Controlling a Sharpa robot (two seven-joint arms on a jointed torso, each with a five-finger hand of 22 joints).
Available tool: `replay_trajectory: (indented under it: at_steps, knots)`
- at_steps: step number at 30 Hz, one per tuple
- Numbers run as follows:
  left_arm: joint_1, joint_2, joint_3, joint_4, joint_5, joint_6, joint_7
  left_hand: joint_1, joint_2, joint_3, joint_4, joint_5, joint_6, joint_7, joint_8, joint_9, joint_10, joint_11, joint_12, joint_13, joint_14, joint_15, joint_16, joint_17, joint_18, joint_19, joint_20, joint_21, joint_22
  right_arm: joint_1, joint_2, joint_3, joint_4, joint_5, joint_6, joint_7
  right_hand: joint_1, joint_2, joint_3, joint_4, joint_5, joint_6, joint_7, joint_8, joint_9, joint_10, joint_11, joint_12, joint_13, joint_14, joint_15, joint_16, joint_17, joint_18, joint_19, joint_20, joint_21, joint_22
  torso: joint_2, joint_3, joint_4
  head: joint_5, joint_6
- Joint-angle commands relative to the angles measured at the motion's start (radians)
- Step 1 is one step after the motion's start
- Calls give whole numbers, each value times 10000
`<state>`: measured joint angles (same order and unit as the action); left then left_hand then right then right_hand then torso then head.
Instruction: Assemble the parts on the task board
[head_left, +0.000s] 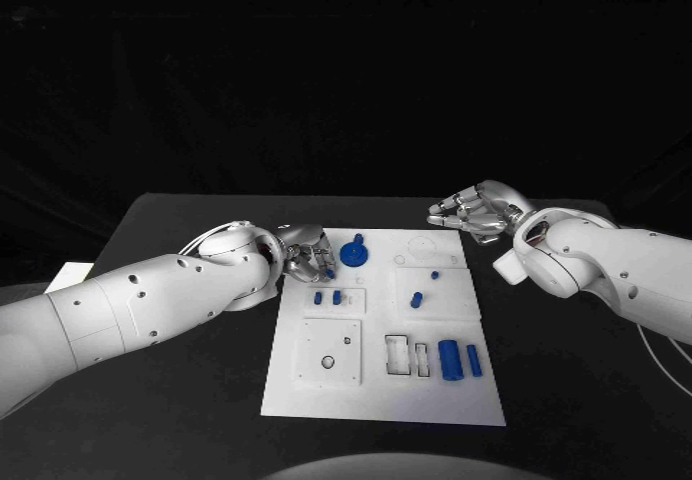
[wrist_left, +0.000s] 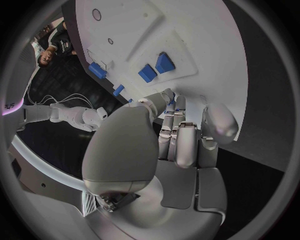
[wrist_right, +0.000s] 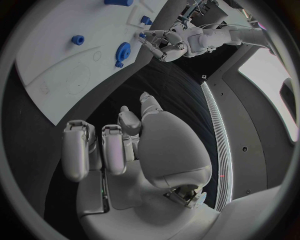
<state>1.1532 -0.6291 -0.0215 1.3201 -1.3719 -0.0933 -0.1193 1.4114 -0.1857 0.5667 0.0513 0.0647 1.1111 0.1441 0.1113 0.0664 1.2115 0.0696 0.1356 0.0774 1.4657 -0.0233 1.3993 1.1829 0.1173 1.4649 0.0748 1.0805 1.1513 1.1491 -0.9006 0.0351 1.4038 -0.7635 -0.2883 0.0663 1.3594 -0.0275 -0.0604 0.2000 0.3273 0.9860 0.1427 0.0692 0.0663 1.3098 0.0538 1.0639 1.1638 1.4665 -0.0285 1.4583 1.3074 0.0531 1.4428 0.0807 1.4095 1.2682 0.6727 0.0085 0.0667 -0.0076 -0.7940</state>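
Observation:
The white task board (head_left: 382, 390) lies mid-table. On it are a blue gear (head_left: 356, 252) at the far left corner, two small blue pieces (head_left: 327, 297) below it, two more (head_left: 434, 274) (head_left: 415, 297) to the right, and two blue cylinders (head_left: 460, 360) near the front right. My left hand (head_left: 303, 255) hovers at the board's left edge beside the gear, fingers bent and closed with the thumb on a small blue piece. My right hand (head_left: 476, 212) hangs just past the board's far right corner, fingers loosely bent, empty. The right wrist view shows the gear (wrist_right: 123, 50) and the left hand (wrist_right: 164, 44) next to it.
Black table (head_left: 173, 420) surrounds the board on all sides. The board has a raised square plate (head_left: 329, 350) with holes at the front left and narrow slots (head_left: 405, 357) beside the cylinders. A pale sheet (head_left: 69, 275) lies at the table's left edge.

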Motion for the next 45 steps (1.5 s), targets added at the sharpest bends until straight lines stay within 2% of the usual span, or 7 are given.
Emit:
replay_trajectory:
  at_steps: [1, 16, 28, 35, 45]
  knots:
    - [-3, 41, -4, 14, -1, 137, 30, -75, -3, 17, -25, 26, 57, 30, -43, 5, 64, 31, -46, 13, 369, 76, 50, 9, -173, 193, 28, 49, 7, -6, 3, 0, 7, -48, 34, 73, -16, 95, -22, -21, 16, -23, -2, 37, 16, -52, -2, -56, -9, 630, 52, -41, 698, 106, -10, -11, -54, -10, 2, -1, 1, -6, 6]
    - [-3, 150, -8, -32, -103, 290, -69, -85, -5, 17, -26, 26, 57, 31, -49, 4, 65, 33, -52, 14, 368, 76, 48, 2, -173, 192, 29, 48, 7, -6, 6, 0, 6, -44, 70, 60, -16, 95, -22, -21, 16, -23, -2, 37, 16, -52, -2, -56, -9, 630, 52, -41, 698, 106, -10, -11, -54, -10, 7, 3, -10, -24, 6]
    - [-5, 201, -22, -77, -241, 603, -272, -110, -4, 17, -24, 24, 61, 30, -59, 4, 71, 35, -64, 17, 370, 78, 60, 25, -176, 191, 31, 61, 22, -6, 23, 0, -6, -43, 86, 66, -16, 95, -22, -21, 16, -23, -2, 37, 16, -52, -2, -56, -9, 630, 52, -41, 698, 106, -10, -11, -54, -10, 0, 8, 6, -37, -29]
    - [-14, 169, -25, -45, -260, 719, -479, -321, -194, -60, -39, 21, -133, 137, -264, -23, -131, 137, -282, -11, 344, 154, 40, -49, -186, 168, 78, 60, 43, -7, 16, 0, -5, -42, 82, 73, -16, 95, -22, -21, 16, -23, -2, 37, 16, -52, -2, -56, -9, 630, 52, -41, 698, 106, -10, -11, -54, -10, 3, -3, 4, -65, -42]
    - [-18, 167, -25, -43, -263, 667, -541, -392, -246, -49, -73, 26, -374, 241, -467, -32, -236, 226, -426, -19, 330, 222, 41, -79, -195, 158, 134, 82, 80, -8, 13, 0, -10, -35, 57, 88, -30, 98, -33, -18, 20, -28, -2, 38, 15, -137, -2, -206, -134, 603, 52, -115, 584, 134, -68, -11, -129, -144, -4, 0, 2, -71, -43]
